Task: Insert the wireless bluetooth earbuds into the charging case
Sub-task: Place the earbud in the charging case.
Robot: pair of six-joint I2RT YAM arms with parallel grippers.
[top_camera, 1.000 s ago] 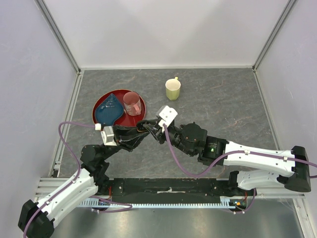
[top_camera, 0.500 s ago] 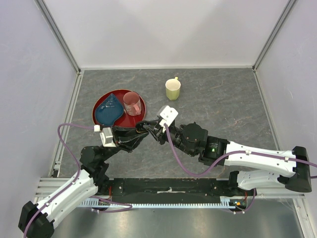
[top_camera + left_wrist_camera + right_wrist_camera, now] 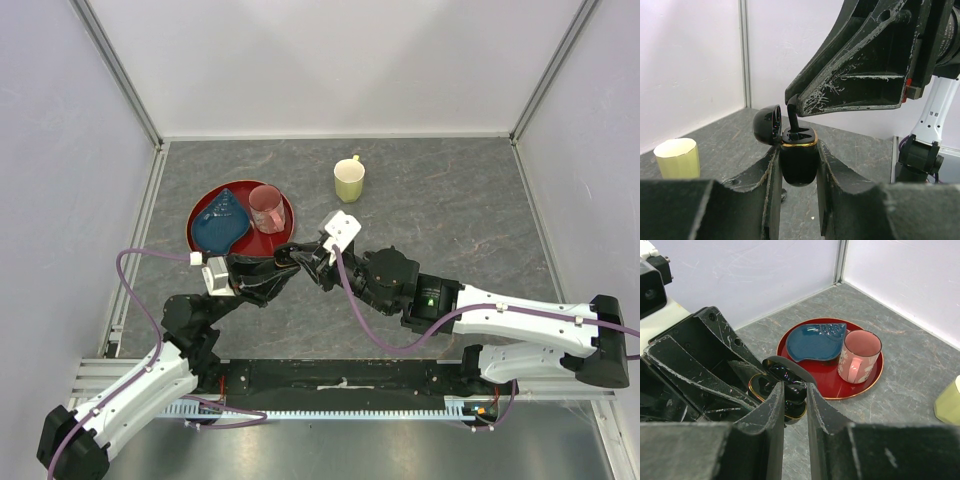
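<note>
Right gripper (image 3: 795, 402) pinches an earbud (image 3: 793, 119), its stem just inside the open case (image 3: 799, 150) clamped upright by the left gripper (image 3: 798, 172). I'd keep it vertical over the socket, press gently, and release only once seated.

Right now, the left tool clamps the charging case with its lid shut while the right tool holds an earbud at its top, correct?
No: the lid is open, swung back, as the left wrist view shows. The left tool does clamp the charging case, and the right tool holds an earbud at its top.
</note>
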